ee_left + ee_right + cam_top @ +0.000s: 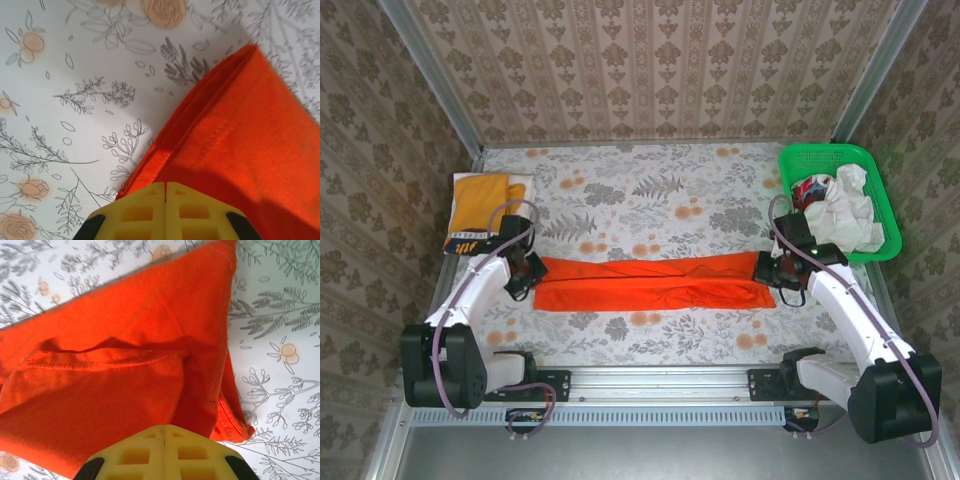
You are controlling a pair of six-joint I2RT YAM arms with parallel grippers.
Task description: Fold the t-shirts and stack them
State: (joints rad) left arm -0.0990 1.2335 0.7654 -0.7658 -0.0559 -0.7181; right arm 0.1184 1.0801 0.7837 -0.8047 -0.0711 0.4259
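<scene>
Left gripper (165, 186) shut and empty above orange t-shirt (245, 135)

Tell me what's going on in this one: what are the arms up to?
Both arms are over the orange-red t-shirt, which lies folded into a long band across the flowered table. The left gripper is shut and empty above its left end and the right gripper is shut and empty above its right end, both clear of the cloth. A folded mustard-yellow t-shirt lies at the far left. The white t-shirts sit crumpled in the green basket at the far right.
</scene>
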